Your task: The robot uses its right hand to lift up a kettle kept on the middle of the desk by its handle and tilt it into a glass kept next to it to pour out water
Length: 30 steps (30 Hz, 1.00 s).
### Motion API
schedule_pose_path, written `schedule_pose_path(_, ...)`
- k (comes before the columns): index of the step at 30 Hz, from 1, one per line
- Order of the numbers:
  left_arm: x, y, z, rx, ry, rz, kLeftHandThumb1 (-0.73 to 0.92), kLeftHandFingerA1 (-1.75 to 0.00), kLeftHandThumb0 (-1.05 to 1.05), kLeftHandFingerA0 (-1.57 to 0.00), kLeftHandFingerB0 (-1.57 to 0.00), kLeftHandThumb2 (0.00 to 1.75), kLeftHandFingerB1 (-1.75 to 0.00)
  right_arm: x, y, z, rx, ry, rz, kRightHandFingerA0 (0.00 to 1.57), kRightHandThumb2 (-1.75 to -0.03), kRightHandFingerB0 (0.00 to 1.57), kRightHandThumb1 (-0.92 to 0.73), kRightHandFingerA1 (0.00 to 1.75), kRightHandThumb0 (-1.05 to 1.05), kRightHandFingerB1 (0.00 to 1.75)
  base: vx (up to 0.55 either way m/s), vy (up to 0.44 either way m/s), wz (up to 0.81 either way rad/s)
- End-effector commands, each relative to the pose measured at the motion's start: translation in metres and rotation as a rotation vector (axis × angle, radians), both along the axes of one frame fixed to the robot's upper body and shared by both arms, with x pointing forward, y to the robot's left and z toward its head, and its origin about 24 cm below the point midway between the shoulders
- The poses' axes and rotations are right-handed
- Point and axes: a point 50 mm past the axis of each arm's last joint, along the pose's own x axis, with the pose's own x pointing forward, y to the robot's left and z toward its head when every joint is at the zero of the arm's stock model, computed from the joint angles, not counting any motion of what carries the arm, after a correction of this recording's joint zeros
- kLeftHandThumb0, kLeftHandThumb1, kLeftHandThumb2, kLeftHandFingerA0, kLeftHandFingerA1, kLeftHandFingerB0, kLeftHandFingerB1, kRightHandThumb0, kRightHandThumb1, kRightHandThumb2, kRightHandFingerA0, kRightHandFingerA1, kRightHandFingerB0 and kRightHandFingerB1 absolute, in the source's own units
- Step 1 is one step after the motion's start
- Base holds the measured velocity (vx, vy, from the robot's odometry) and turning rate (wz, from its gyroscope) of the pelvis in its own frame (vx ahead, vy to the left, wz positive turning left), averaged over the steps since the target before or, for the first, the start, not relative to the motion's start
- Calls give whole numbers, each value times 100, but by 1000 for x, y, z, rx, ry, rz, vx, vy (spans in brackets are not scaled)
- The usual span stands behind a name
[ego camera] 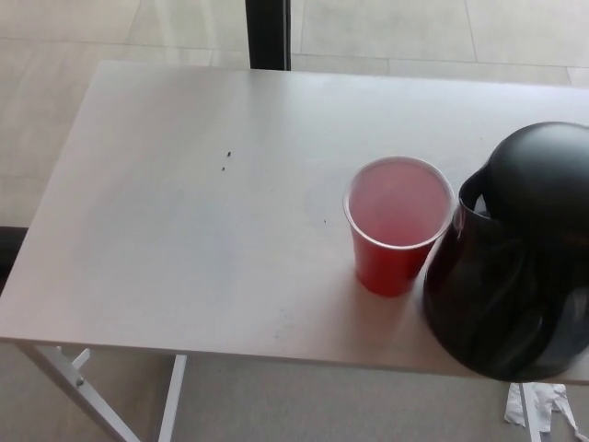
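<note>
A: Hands? Neither in view, state unknowable. Black kettle (511,267) on desk at view's right edge, touching red cup (398,224).
B: Grip handle firmly, tilt slowly over cup rim.

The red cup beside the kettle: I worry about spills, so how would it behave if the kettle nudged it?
The red cup looks thin-walled and plastic, so probably light and easy to shove. It narrows toward its base, so a knock near the rim may tip it. The black kettle looks much bulkier and sits right against it on the table, so even slight contact could move it.
</note>
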Motion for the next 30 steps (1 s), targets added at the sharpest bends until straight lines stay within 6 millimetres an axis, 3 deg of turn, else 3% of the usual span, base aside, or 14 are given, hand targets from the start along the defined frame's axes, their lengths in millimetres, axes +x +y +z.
schedule_pose_path(1, -1, 7, 6, 37, 22, 3, 69, -57, -105, -64, -46, 97, -78, 1, 6, 1, -78, -176, -10, 82, -100, 71, -62, 175, -15, 164, 0, 0, 0)
schedule_pose_path(8, -1, 6, 3, 18, 23, 26, 69, -57, -105, -64, -46, 98, -76, -4, -3, -4, 101, -214, -83, 82, -122, 74, -46, 175, -14, 164, 0, 0, 0)
schedule_pose_path(9, -1, 6, 3, 22, 23, 23, 69, -57, -105, -65, -46, 98, -77, -4, -6, -5, 152, -231, -106, 87, -140, 82, -37, 175, -13, 165, 0, 0, 0)
schedule_pose_path(14, -2, 6, 3, 27, 27, 18, 69, -59, -105, -67, -46, 98, -80, -3, -13, -7, 306, -206, -204, 96, -140, 80, -37, 175, -19, 170, 0, 0, 0)
schedule_pose_path(15, -2, 7, 2, 13, 28, 35, 69, -57, -105, -66, -46, 98, -76, -3, -15, -7, 432, -207, -267, 127, -122, 110, -40, 146, -19, 135, 0, 0, 0)
schedule_pose_path(16, -2, 7, 3, 16, 28, 35, 68, -57, -105, -66, -46, 99, -76, -3, -14, -6, 473, -215, -293, 99, -131, 82, -38, 175, -12, 164, 0, 0, 0)
schedule_pose_path(19, -1, 7, 4, 19, 26, 30, 68, -58, -105, -65, -45, 99, -79, -2, -14, -3, 497, -215, -327, 97, -108, 70, -57, 175, -13, 172, 0, 0, 0)
schedule_pose_path(23, 1, 7, 4, 21, 26, 30, 68, -59, -105, -66, -46, 99, -80, -2, -13, 1, 553, -220, -363, 98, -108, 68, -58, 175, -14, 171, 0, 0, 0)
schedule_pose_path(24, 1, 6, 4, 29, 30, 27, 70, -58, -105, -65, -46, 98, -78, -2, -13, 3, 599, -239, -412, 94, -98, 61, -63, 175, -12, 166, 0, 0, 0)
schedule_pose_path(26, 1, 6, 4, 33, 29, 24, 70, -57, -105, -63, -46, 98, -77, -1, -12, 5, 643, -255, -452, 93, -99, 54, -67, 175, -11, 165, 0, 0, 0)
schedule_pose_path(27, 2, 7, 5, 30, 25, 26, 69, -58, -105, -65, -46, 98, -78, 0, -12, 7, 680, -269, -477, 121, -110, 78, -64, 149, -24, 122, 0, 0, 0)
schedule_pose_path(28, 2, 7, 5, 29, 24, 29, 69, -58, -105, -65, -46, 98, -78, -1, -12, 7, 689, -267, -483, 121, -110, 78, -64, 149, -24, 122, 0, 0, 0)
schedule_pose_path(29, 3, 7, 5, 32, 25, 25, 70, -58, -105, -65, -46, 98, -79, -1, -13, 8, 694, -265, -483, 91, -103, 54, -66, 175, -11, 166, 0, 0, 0)
schedule_pose_path(30, 3, 7, 6, 28, 21, 27, 69, -59, -105, -65, -46, 98, -79, -1, -13, 8, 735, -275, -486, 91, -100, 51, -69, 175, -10, 168, 0, 0, 0)
